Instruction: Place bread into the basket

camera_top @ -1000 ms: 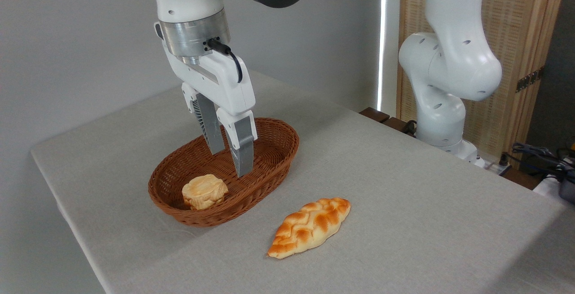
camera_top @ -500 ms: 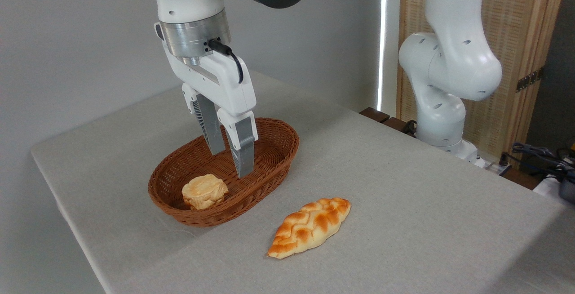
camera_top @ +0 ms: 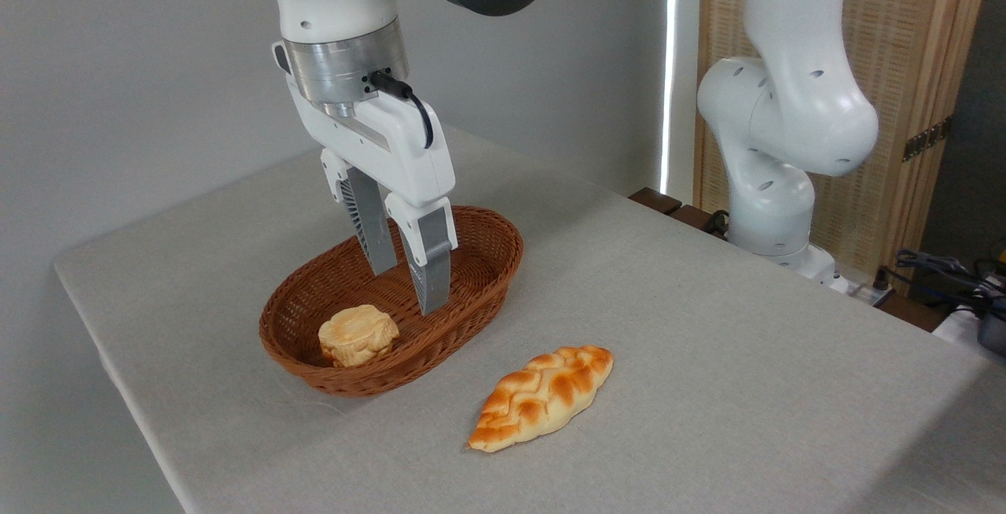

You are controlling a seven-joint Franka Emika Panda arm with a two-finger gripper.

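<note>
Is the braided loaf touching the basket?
Apart. The camera view shows bare tablecloth between the braided loaf and the basket.

Bread (camera_top: pixel 542 397): golden-yellow, orange-brown toasted plaits, braided pattern. Basket (camera_top: pixel 479 278): reddish-brown woven wicker. Bun (camera_top: pixel 357 334) inside it: pale tan with light brown patches. Surface (camera_top: pixel 707 325): light grey cloth, fine weave. Gripper (camera_top: pixel 409 290): white body, grey fingers (camera_top: pixel 434 266), black cable on top. Arm (camera_top: pixel 786 113): glossy white, dark grey joint band, silver metal wrist ring. Wall (camera_top: pixel 118 66) was plain grey; screen (camera_top: pixel 904 42) behind was beige slatted weave in a light wood frame.
</note>
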